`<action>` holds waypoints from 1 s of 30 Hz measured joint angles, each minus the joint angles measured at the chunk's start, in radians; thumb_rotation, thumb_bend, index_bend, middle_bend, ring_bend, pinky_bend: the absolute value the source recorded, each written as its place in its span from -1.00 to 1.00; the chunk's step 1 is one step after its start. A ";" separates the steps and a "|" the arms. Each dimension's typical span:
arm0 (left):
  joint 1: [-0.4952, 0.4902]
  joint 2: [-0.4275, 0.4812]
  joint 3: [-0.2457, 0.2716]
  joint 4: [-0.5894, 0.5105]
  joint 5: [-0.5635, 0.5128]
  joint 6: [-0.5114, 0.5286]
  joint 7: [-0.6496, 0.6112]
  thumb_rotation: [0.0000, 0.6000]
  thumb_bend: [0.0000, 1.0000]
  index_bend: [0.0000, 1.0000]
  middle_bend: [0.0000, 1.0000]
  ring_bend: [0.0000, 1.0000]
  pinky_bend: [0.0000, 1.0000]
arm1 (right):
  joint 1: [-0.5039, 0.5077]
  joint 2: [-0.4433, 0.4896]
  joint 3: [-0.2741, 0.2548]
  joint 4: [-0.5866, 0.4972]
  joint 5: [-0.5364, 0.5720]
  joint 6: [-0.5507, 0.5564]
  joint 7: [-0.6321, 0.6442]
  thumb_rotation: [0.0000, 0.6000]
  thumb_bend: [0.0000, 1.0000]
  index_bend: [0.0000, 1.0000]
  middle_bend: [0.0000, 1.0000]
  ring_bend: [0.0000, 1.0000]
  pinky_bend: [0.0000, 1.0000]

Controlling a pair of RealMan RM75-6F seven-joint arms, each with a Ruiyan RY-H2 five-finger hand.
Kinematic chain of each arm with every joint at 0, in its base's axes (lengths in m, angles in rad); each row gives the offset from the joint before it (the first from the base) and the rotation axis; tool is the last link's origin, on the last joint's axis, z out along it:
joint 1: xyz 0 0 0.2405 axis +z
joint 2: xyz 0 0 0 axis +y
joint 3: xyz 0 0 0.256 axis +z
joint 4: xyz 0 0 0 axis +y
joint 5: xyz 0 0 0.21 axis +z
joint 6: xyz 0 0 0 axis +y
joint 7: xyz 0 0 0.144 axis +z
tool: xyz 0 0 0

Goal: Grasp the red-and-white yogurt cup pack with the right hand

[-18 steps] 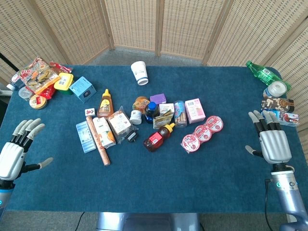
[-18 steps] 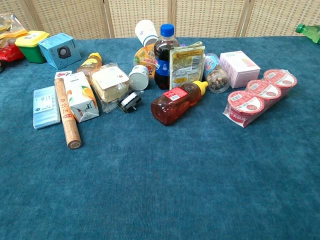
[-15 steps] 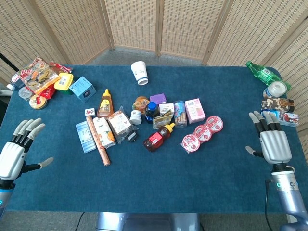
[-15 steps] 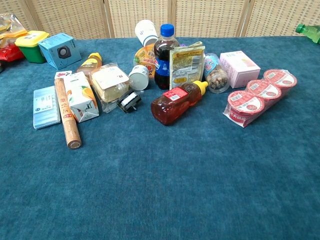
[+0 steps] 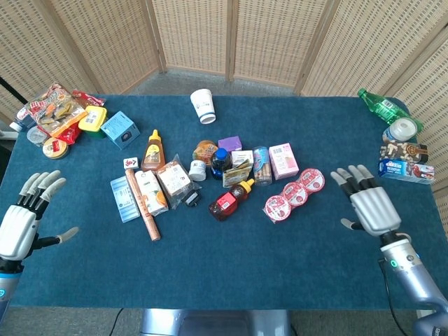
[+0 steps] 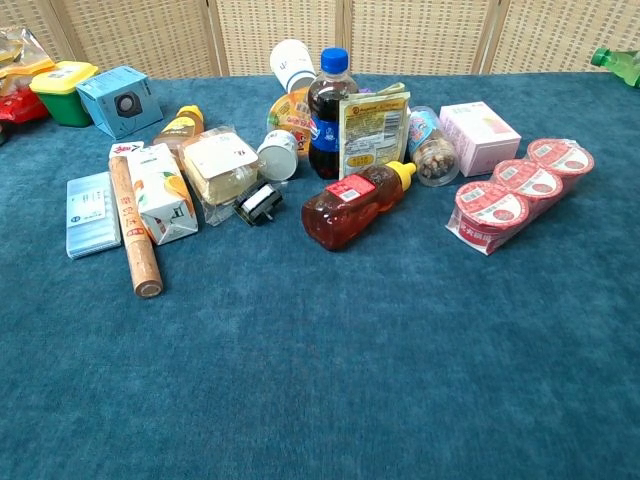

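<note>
1. At the 3 o'clock side of the table, the right hand hovers with its fingers spread wide, back facing up, holding nothing.
2. The red-and-white yogurt cup pack lies flat on the blue table surface at about 9 o'clock from the right hand, apart from it. Its round lids form a diagonal row rising toward 2 o'clock. In the chest view the pack sits at the right of the item cluster.
3. A pink box stands just beside the pack at its 11 o'clock. A red squeeze bottle with a yellow cap lies on its side at the pack's 9 o'clock, near but not touching.
4. The left hand is at the 9 o'clock edge of the table, fingers apart, holding nothing, well apart from all items.
5. A green bottle lies at the 1 o'clock corner of the table. A white paper cup lies at 12 o'clock.
6. Neither hand appears in the chest view.
</note>
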 measured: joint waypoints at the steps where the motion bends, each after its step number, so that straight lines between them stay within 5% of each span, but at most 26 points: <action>1: 0.000 0.000 -0.001 0.000 -0.002 0.000 0.000 1.00 -0.84 -0.78 -1.00 -1.00 -1.00 | 0.014 0.003 -0.003 0.000 -0.008 -0.018 -0.002 1.00 -1.00 -1.00 -1.00 -1.00 -1.00; 30: 0.002 -0.003 -0.003 -0.005 -0.016 -0.012 0.018 1.00 -0.84 -0.78 -1.00 -1.00 -1.00 | 0.293 -0.017 -0.052 0.016 -0.130 -0.319 -0.099 1.00 -1.00 -0.98 -0.91 -1.00 -1.00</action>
